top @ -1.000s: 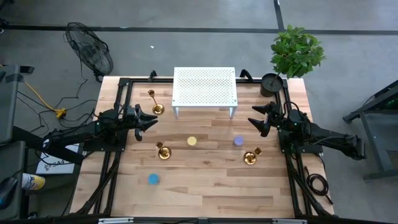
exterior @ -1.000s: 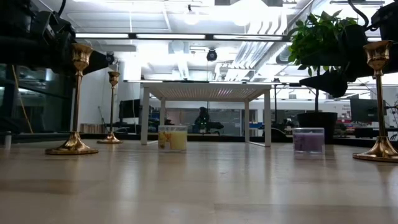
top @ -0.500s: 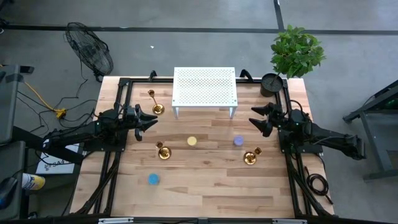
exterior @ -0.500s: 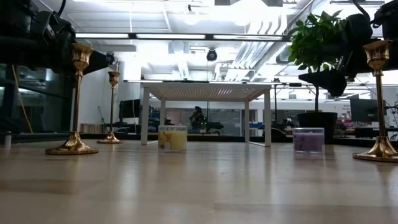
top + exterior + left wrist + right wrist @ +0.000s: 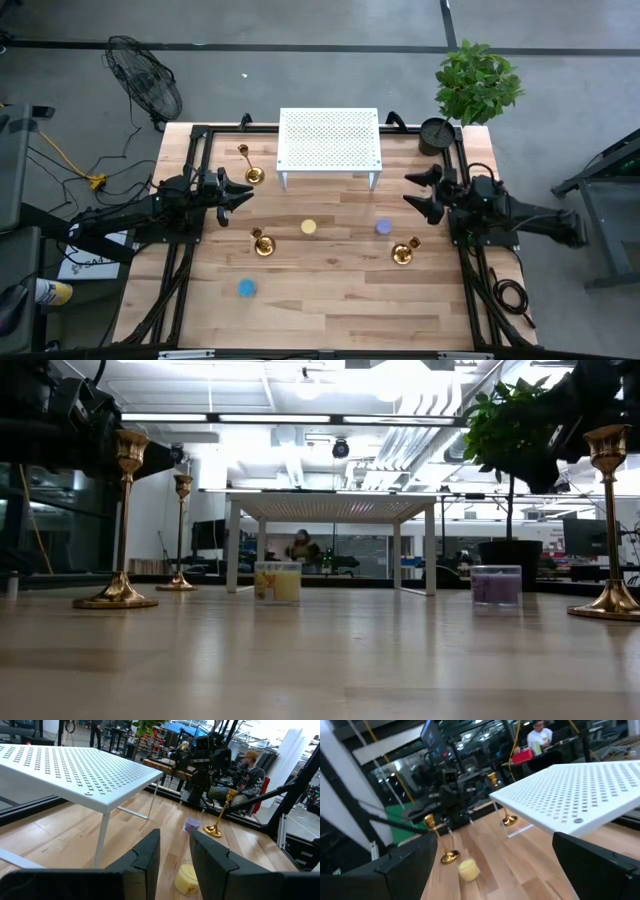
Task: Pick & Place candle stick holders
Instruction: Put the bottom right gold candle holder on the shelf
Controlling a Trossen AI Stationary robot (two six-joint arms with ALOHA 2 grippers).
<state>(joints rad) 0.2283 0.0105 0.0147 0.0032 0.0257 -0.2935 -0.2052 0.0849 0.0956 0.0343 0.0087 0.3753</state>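
Three brass candle stick holders stand upright on their round bases on the wooden table: one [image 5: 250, 172] by the white stand's left leg, one [image 5: 262, 243] left of centre, one [image 5: 403, 251] right of centre. My left gripper [image 5: 246, 195] hovers level at the table's left side, between the first two holders. It is open by a narrow gap [image 5: 174, 862] with nothing in it. My right gripper [image 5: 408, 190] hovers level at the right side, beyond the third holder [image 5: 610, 520]. It is wide open [image 5: 497, 870] and holds nothing.
A white perforated stand [image 5: 329, 140] stands at the far middle. A yellow candle [image 5: 308, 227], a purple one [image 5: 383, 227] and a blue one [image 5: 246, 288] sit on the table. A potted plant [image 5: 478, 80] is at the far right corner, and a fan [image 5: 145, 85] stands off the table's far left.
My right gripper has risen a little and its arm has swung slightly, so it points more squarely toward the table's left edge. It stays wide open. The holders stand where they were.
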